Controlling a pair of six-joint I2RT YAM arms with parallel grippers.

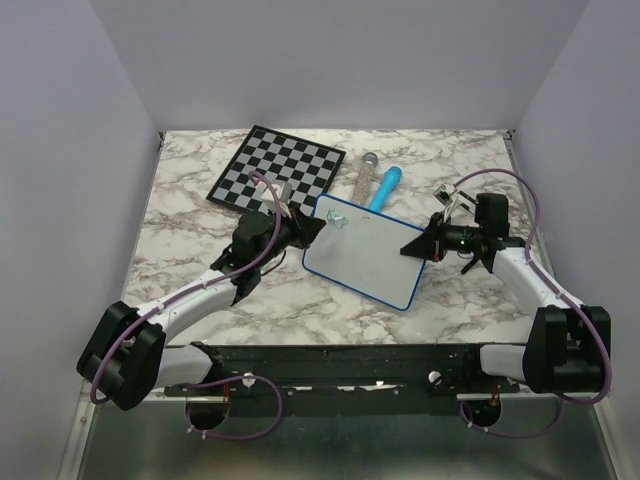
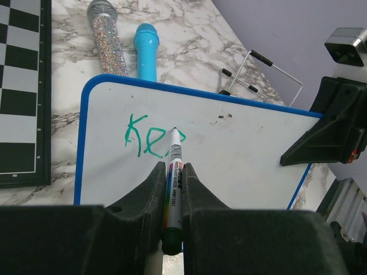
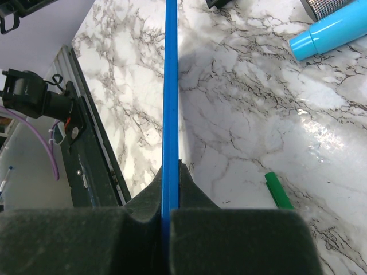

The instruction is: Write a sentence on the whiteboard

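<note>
**Marker tip on the board, board pinched by its rim**

From above, the sentence (image 2: 150,137) is too small to read. The left wrist view shows green "Ke" and a third letter half covered by the tip of the marker (image 2: 175,166). The left gripper (image 2: 173,167) has its jaws closed tight on the marker's barrel, with the writing just ahead of them and the marker's rear end sunk between the finger bases. The right wrist view meets the whiteboard (image 3: 170,86) edge-on, so only the blue rim shows and the writing face is hidden. The right gripper (image 3: 171,169) has its jaws clamped on that rim, which runs straight out from between them. A small green object (image 3: 278,190) on the marble table (image 3: 241,114) is partly cut off by the right finger and cannot be identified.
</note>
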